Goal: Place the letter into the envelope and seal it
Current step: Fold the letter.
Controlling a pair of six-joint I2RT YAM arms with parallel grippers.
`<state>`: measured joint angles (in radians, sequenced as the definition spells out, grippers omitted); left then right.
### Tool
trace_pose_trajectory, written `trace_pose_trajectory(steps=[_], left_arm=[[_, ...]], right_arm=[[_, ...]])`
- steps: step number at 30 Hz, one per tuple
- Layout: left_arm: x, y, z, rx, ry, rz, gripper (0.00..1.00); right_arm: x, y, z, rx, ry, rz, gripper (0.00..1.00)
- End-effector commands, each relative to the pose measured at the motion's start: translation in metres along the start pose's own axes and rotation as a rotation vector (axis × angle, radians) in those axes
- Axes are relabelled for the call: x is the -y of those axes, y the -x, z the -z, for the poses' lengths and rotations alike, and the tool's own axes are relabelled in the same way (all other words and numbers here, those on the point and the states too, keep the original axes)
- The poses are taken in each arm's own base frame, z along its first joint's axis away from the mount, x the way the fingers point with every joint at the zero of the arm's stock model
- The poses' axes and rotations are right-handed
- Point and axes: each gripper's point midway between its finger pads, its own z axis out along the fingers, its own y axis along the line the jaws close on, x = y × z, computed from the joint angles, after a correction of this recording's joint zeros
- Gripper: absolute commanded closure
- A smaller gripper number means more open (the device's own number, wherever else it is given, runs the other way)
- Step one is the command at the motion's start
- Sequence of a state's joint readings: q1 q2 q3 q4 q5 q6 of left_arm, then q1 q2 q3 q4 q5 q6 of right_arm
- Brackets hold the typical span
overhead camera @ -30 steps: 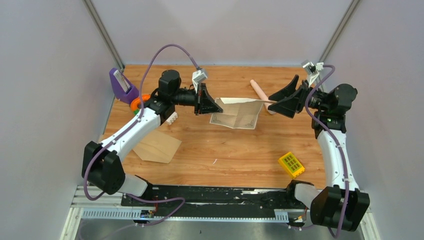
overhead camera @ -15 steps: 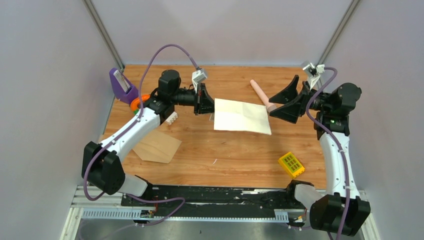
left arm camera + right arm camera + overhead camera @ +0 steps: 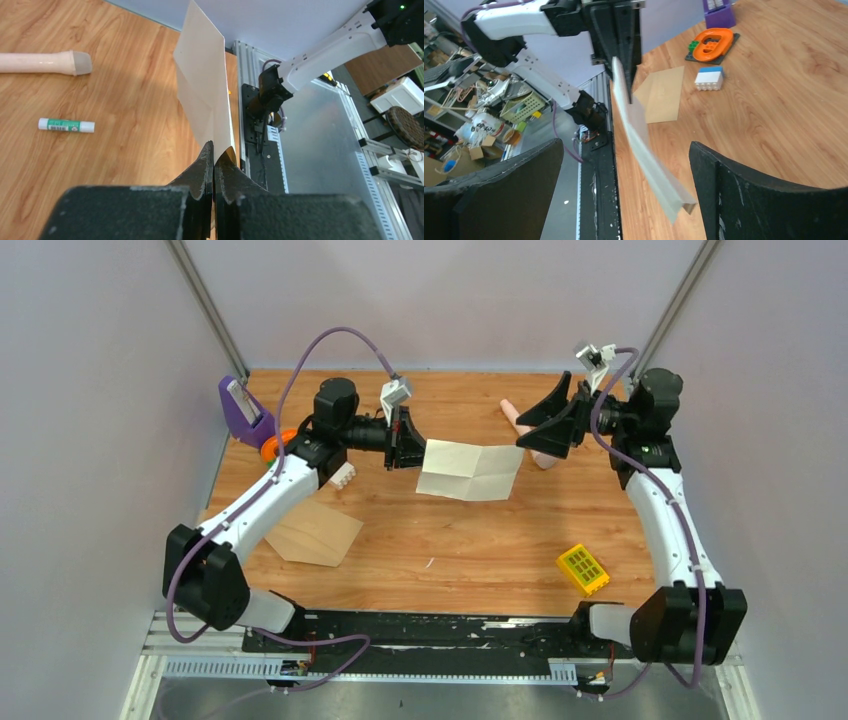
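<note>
The letter [image 3: 470, 471] is a pale creased sheet held in the air over the middle of the table. My left gripper [image 3: 413, 452] is shut on its left edge; in the left wrist view the jaws [image 3: 214, 152] pinch the sheet [image 3: 202, 85] edge-on. My right gripper [image 3: 535, 428] stands open just off the letter's right end. In the right wrist view the sheet's free end [image 3: 644, 150] hangs between the wide fingers [image 3: 626, 145] without touching them. The tan envelope [image 3: 315, 533] lies flat at the near left, also seen in the right wrist view [image 3: 664, 95].
A purple holder [image 3: 243, 410], an orange piece [image 3: 280, 445] and a white block [image 3: 343, 476] sit at the far left. A pink cylinder [image 3: 520, 420] lies under the right gripper. A yellow block [image 3: 583, 570] is near right. A glue stick [image 3: 66, 125] lies on the wood.
The right gripper has shifted slightly to the left, standing fully open. The letter now stands nearly upright, hanging from the left gripper alone.
</note>
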<state>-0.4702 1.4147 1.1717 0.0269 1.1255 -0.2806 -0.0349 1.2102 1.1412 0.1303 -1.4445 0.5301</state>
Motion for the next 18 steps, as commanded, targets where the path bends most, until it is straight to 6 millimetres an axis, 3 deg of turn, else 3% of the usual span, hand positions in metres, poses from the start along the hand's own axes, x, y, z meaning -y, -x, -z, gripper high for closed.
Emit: trace_pose_trajectory(steps=[1,9,14,18], left_arm=[[0.025,0.02,0.007,0.029,-0.06,-0.104,1.0],[0.027,0.003,0.005,-0.013,-0.093,-0.084,1.0],[0.023,-0.01,0.001,-0.055,-0.086,-0.092,1.0],[0.015,-0.014,0.0,-0.069,-0.059,-0.088,1.0]], right_arm=[[0.021,0.016,-0.007,0.025,-0.053,0.076,0.0],[0.006,-0.027,-0.043,-0.092,0.074,0.144,0.02],[-0.004,-0.042,-0.045,-0.124,0.092,0.202,0.07],[-0.004,-0.049,-0.045,-0.138,0.059,0.251,0.19]])
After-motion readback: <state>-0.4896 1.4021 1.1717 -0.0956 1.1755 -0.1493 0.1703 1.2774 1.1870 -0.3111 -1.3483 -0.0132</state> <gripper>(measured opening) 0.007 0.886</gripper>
